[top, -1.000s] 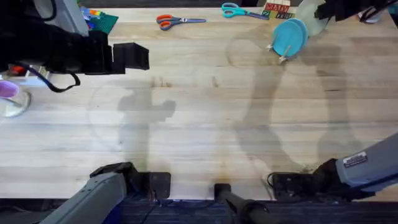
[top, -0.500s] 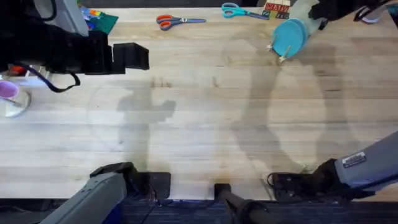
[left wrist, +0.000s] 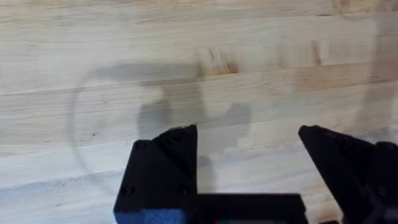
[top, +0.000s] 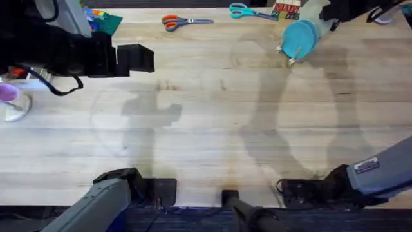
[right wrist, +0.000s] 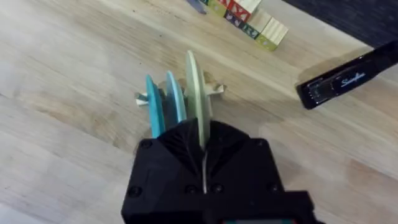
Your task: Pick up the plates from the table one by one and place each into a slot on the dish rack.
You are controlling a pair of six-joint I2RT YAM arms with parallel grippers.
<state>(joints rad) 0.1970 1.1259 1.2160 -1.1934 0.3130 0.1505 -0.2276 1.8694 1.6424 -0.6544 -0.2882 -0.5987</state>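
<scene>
Pale plank table (top: 212, 122) across the overhead view, mostly bare in the middle, with soft arm shadows on it. Upper right of frame: dish rack (top: 291, 57) with plates standing on edge, teal-blue plate (top: 298, 38) facing the camera, cream-yellow plate (top: 320, 18) just behind it toward the top edge. Right gripper (top: 335, 13) dark at the top right, directly at the cream-yellow plate. Left gripper (top: 135, 58) at upper left, hanging over bare wood, well apart from the rack. Orange scissors (top: 183, 22) and teal scissors (top: 248, 11) along the top edge, purple cup (top: 9, 100) at far left.

Left wrist view: bare planks, two black fingers (left wrist: 168, 162) spread wide with nothing between them, their shadow on the wood just ahead.

Right wrist view: rack pegs (right wrist: 214, 89) poking out beside three upright plates, side by side in slots. Teal-blue plate (right wrist: 154, 112) outermost, lighter blue plate (right wrist: 176, 102) in the middle, cream-yellow plate (right wrist: 196, 99) tallest. Right gripper (right wrist: 202, 146) pressed together on the cream-yellow plate's rim, edge running straight into the seam between the fingers. Cannot tell whether that plate is seated fully in its slot. Coloured letter blocks (right wrist: 245, 15) at upper middle, black stapler (right wrist: 345, 78) at right, both lying apart from the rack.
</scene>
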